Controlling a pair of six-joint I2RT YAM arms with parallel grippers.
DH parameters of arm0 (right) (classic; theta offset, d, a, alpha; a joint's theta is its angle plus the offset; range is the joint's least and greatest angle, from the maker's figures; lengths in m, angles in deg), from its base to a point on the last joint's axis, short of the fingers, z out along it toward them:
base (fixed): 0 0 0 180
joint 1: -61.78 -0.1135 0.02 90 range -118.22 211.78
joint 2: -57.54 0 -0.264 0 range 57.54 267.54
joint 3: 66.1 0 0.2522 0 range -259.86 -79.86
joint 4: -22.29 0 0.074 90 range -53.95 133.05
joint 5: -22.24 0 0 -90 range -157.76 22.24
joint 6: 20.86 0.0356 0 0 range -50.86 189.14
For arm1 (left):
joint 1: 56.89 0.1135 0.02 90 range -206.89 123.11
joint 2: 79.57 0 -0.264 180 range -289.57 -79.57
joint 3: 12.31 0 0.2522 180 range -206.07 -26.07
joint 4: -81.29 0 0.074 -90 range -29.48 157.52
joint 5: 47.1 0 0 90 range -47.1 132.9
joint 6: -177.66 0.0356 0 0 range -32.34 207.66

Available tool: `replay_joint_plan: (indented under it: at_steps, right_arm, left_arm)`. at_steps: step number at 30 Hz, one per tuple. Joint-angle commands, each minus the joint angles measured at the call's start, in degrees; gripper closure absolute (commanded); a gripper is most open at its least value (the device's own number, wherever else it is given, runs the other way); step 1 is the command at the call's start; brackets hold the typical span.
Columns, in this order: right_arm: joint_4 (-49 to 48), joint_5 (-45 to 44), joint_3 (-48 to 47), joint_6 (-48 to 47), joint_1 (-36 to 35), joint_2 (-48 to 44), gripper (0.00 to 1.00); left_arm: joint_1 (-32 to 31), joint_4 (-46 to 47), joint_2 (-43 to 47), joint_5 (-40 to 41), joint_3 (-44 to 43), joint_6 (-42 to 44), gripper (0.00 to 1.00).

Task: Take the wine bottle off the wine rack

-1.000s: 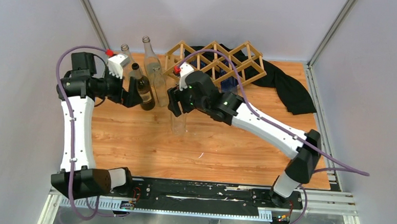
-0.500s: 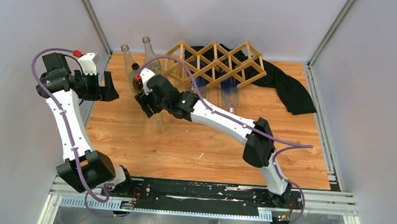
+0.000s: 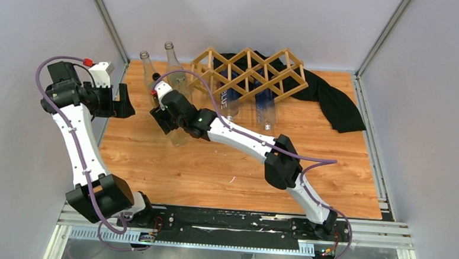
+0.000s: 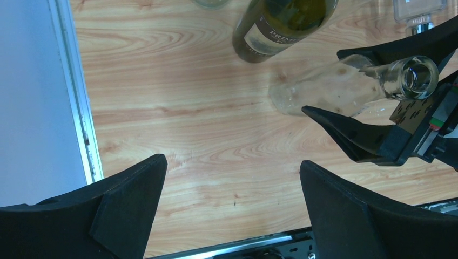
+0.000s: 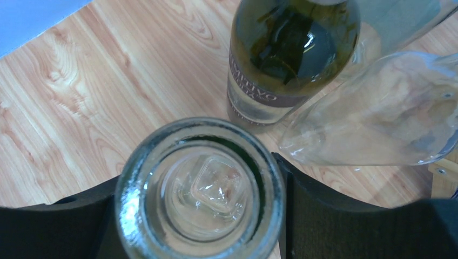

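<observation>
The wine rack (image 3: 249,71), a light wooden lattice, stands at the back of the table. Two clear bottles (image 3: 229,97) lie in its lower cells. My right gripper (image 3: 169,121) is shut on the body of a clear wine bottle (image 3: 178,137), left of the rack and slightly tilted. From the right wrist, its open mouth (image 5: 200,189) fills the gap between the black fingers (image 5: 335,216). The left wrist view shows this same clear wine bottle (image 4: 335,89) with its base at the tabletop. My left gripper (image 3: 127,103) hangs open and empty near the left edge, its fingers (image 4: 124,199) wide apart.
A dark green bottle (image 5: 291,48) and two clear bottles (image 3: 170,58) stand at the back left, close to the held bottle. A black cloth (image 3: 335,105) lies behind and right of the rack. A metal rail (image 4: 75,102) borders the table's left side.
My left gripper has drawn back to the left. My right arm has carried the clear bottle leftward, toward the standing bottles.
</observation>
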Motion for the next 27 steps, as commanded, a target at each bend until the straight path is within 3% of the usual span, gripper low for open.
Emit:
replay_joint_plan:
  at_steps: [1, 19, 21, 23, 27]
  right_arm:
    - [-7.24, -3.44, -2.89, -0.47, -0.25, 0.83, 1.00]
    - [-18.46, -5.76, 0.01, -1.25, 0.38, 4.06, 1.00]
    - [-18.04, -5.45, 0.44, -1.20, 0.38, 3.84, 0.89]
    - [-17.96, -5.25, 1.63, -1.17, 0.30, 3.09, 0.68]
    - [-17.32, -5.41, 3.74, -0.93, 0.27, 0.87, 0.37]
  left_arm:
    - [0.59, -0.62, 0.00, -0.35, -1.83, 0.76, 0.01]
    - [0.56, -0.62, -0.04, -2.24, -1.26, 1.41, 0.00]
    - [0.55, -0.61, -0.08, -2.62, -1.10, 1.55, 0.00]
    - [0.56, -0.66, -0.02, -2.84, -1.05, 1.64, 0.00]
    - [0.51, -0.71, 0.21, -3.10, -0.82, 1.61, 0.00]
